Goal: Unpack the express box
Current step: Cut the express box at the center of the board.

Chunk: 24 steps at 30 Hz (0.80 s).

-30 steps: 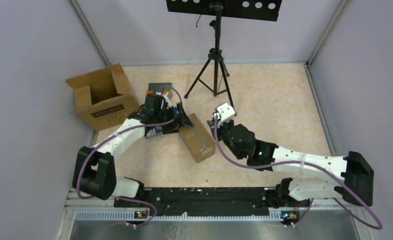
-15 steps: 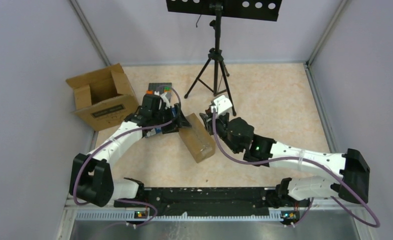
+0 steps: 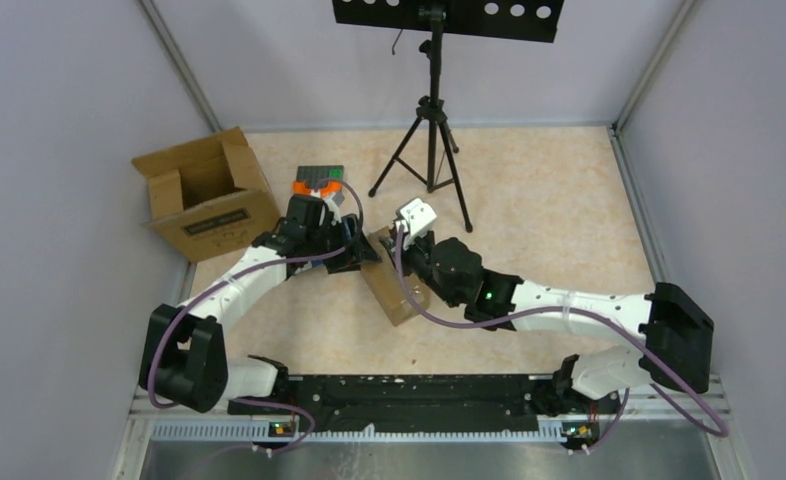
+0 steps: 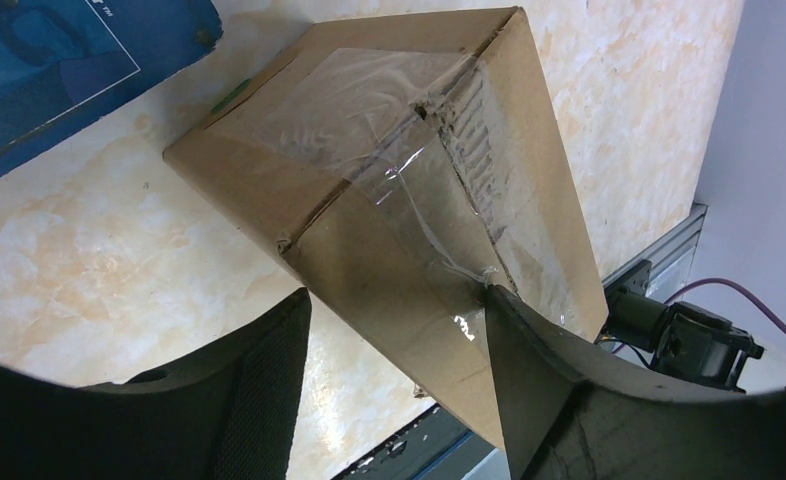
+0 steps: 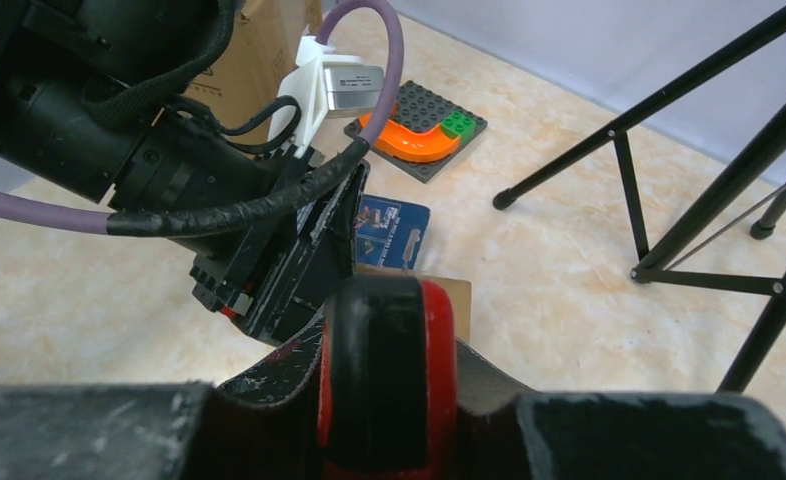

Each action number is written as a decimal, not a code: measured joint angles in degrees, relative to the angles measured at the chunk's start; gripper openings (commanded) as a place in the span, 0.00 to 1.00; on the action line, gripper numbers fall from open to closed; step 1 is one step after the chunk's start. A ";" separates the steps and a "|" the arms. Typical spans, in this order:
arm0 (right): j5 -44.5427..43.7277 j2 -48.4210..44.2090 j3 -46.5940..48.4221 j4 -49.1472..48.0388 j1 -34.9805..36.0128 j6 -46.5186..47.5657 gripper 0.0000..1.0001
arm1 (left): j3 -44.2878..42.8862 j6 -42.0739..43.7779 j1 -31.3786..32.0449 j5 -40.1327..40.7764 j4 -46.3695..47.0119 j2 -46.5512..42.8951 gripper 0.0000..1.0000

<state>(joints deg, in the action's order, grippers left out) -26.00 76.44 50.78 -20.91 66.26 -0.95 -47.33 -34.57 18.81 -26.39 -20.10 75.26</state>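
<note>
The express box (image 3: 397, 292) is a small brown carton sealed with clear tape, lying on the table's middle; it fills the left wrist view (image 4: 409, 170). My left gripper (image 3: 362, 250) is open and straddles the box's far end (image 4: 397, 295); its right finger (image 4: 549, 390) touches the taped edge and its left finger stands clear. My right gripper (image 3: 410, 262) hovers over the box's far end, close to the left gripper. It is shut on a red and black tool (image 5: 389, 370). A corner of the box (image 5: 447, 292) shows beyond the tool.
An open empty carton (image 3: 207, 195) stands at the far left. A grey brick plate with an orange arch (image 3: 318, 181) and a blue packet (image 5: 393, 232) lie just behind the left gripper. A black tripod (image 3: 431, 130) stands at the back middle.
My right arm has swung left with the tool, from beside the box to over its far end. My left gripper has stayed at the box, shifting slightly.
</note>
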 measured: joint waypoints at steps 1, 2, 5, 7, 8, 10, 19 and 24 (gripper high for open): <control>0.09 0.31 0.00 -0.50 0.02 0.00 0.00 | 0.09 -0.02 0.00 -0.11 0.09 0.00 0.65; 0.22 0.66 0.00 -0.94 0.02 0.00 0.00 | 0.15 -0.02 0.00 -0.17 0.22 0.00 0.65; 0.31 1.70 0.00 -1.70 0.07 0.00 0.00 | 0.24 -0.07 0.00 -0.20 0.33 0.00 0.64; 0.44 2.21 0.02 -2.01 0.15 0.02 0.00 | 0.26 -0.11 0.00 -0.20 0.35 0.00 0.64; 0.46 2.40 0.00 -2.10 0.28 0.02 0.00 | 0.28 -0.20 0.00 -0.17 0.37 0.00 0.64; 0.50 2.62 0.00 -2.32 0.52 0.33 0.00 | 0.31 -0.26 0.00 -0.17 0.39 0.00 0.64; -0.17 2.71 -0.02 -2.25 1.62 1.49 0.00 | 0.31 -0.74 0.00 -0.13 0.39 0.00 0.64; -0.70 2.69 -0.20 -2.12 1.77 1.46 0.00 | 0.31 -1.11 0.00 -0.11 0.39 0.00 0.64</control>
<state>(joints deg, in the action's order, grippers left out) -26.70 79.13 50.59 -23.03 68.03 0.51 -47.03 -35.68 18.81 -26.50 -19.70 75.26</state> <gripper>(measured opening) 0.227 0.645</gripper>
